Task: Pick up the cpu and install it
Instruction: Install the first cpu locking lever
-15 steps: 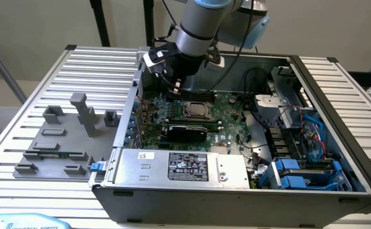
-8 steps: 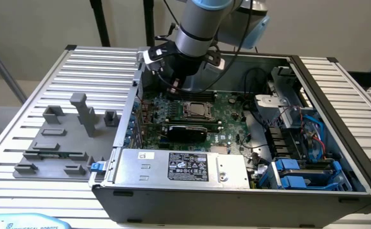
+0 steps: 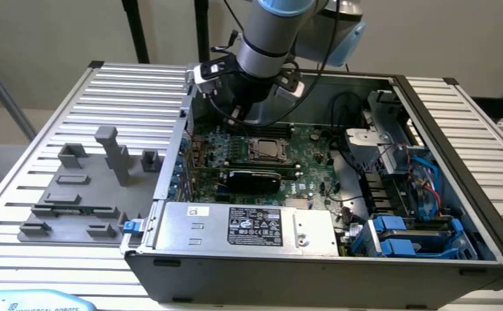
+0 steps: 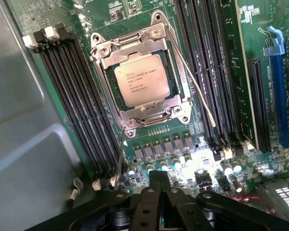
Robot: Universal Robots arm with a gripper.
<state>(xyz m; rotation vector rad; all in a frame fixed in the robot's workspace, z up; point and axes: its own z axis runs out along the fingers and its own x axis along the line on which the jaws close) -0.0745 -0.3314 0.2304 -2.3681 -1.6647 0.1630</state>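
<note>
Cpu [image 4: 142, 79] sits flat in the motherboard socket [image 4: 140, 77], silver lid up with printed text legible, framed by the metal retention bracket. In the exterior view the same chip [image 3: 268, 148] lies mid-board inside the open computer case [image 3: 458, 214], just below the arm's wrist. Judged from how it lies, the chip looks placed in its seat already; the 2 thin wire levers [image 4: 195, 84] stand free of the frame, so I judge the socket not latched.

Gripper [image 4: 159, 197] hangs above the board near the socket's edge, holding nothing — its dark fingers are drawn together at the centre with no gap visible, and the chip is well apart from them.

Handling, as a judgement: the chip is light, rigid and thin. The metal lid is smooth, likely slippery under hard pads. The underside contacts and the socket pins are the fragile part, so any tilt or sideways drag in the seat is a risk. The best hold would be on 2 opposite edges of the tan rim, kept level.

Count: 1 cpu, 1 socket, 2 levers, 1 gripper. Memory slots [image 4: 74, 96] run in banks on both sides of the socket — exact number not countable with confidence. Grey fixture blocks [image 3: 87, 188] sit on the slatted table [image 3: 130, 91] to the exterior view's left; I make out roughly 8.
</note>
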